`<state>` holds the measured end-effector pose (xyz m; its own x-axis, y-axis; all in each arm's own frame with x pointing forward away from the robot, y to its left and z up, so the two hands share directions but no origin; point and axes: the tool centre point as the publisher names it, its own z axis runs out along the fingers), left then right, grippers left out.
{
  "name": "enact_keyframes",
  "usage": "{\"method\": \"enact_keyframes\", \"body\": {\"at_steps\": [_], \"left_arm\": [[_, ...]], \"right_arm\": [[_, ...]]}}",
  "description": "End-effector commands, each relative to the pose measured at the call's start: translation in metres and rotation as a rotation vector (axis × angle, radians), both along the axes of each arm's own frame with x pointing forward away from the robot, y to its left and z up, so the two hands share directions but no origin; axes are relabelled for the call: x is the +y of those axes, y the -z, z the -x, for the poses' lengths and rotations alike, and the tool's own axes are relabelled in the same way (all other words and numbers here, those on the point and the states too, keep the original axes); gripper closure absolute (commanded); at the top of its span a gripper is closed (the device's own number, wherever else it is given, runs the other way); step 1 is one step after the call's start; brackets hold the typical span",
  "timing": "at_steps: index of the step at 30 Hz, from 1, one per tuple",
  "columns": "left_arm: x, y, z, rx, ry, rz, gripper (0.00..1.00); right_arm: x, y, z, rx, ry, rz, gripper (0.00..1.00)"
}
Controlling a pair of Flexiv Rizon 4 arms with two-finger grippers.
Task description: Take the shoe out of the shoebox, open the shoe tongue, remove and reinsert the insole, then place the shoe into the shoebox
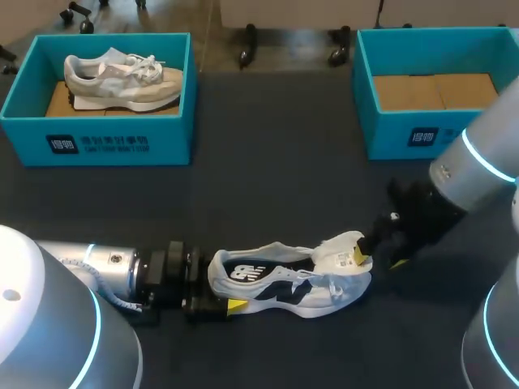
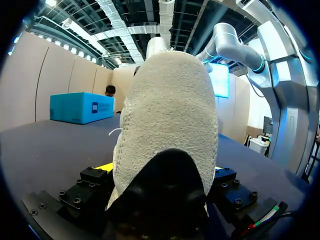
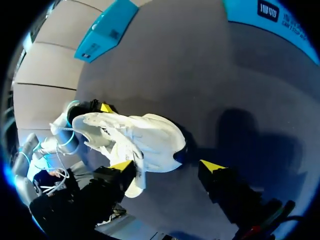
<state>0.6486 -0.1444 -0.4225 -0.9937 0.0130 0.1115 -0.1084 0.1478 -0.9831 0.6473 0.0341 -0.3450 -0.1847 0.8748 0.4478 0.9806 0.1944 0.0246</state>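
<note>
Shoe [image 1: 284, 285] heel clamped in left pincer [image 2: 162, 170], tips mostly hidden; right pincer [image 3: 166, 165] wide.

Unreadable white print on left shoebox [image 1: 122, 144], right shoebox [image 1: 422, 136]; emblem on shoe [image 1: 243, 271]

Left pincer [image 2: 162, 172] clamped, right pincer [image 3: 167, 166] apart.

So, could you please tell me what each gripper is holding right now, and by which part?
The left gripper is shut on the white and navy mesh sneaker, gripping it at the heel. The right gripper is open and holds nothing.
</note>
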Motion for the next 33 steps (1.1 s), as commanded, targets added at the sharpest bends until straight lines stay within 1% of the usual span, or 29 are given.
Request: {"method": "enact_keyframes", "body": {"at_steps": [1,5,12,19,22,25,26,27,28,29,30,32,33], "left_arm": [[0.000,0.002,0.000,-0.001,-0.002,0.002,1.00],[0.000,0.002,0.000,-0.001,-0.002,0.002,1.00],[0.000,0.002,0.000,-0.001,-0.002,0.002,1.00],[0.000,0.002,0.000,-0.001,-0.002,0.002,1.00],[0.000,0.002,0.000,-0.001,-0.002,0.002,1.00],[0.000,0.002,0.000,-0.001,-0.002,0.002,1.00],[0.000,0.002,0.000,-0.001,-0.002,0.002,1.00],[0.000,0.002,0.000,-0.001,-0.002,0.002,1.00],[0.000,0.002,0.000,-0.001,-0.002,0.002,1.00],[0.000,0.002,0.000,-0.001,-0.002,0.002,1.00],[0.000,0.002,0.000,-0.001,-0.002,0.002,1.00],[0.000,0.002,0.000,-0.001,-0.002,0.002,1.00],[0.000,0.002,0.000,-0.001,-0.002,0.002,1.00]], "right_arm": [[-0.003,-0.040,0.006,-0.043,0.011,0.181,0.00],[0.003,-0.064,0.004,-0.091,-0.003,0.328,0.00],[0.007,-0.088,-0.006,-0.129,-0.069,0.483,0.00],[0.011,-0.117,-0.017,-0.177,-0.138,0.594,0.00],[0.015,-0.126,-0.020,-0.204,-0.193,0.603,0.00],[0.025,-0.138,-0.023,-0.242,-0.265,0.620,0.00],[0.029,-0.140,-0.024,-0.252,-0.292,0.617,0.09],[0.032,-0.142,-0.025,-0.260,-0.320,0.612,0.23],[0.034,-0.144,-0.026,-0.267,-0.341,0.610,0.42],[0.037,-0.145,-0.026,-0.278,-0.371,0.609,0.53],[0.039,-0.147,-0.026,-0.287,-0.395,0.604,0.57],[0.044,-0.150,-0.027,-0.302,-0.439,0.598,0.74],[0.047,-0.152,-0.027,-0.309,-0.466,0.589,0.85]]}}
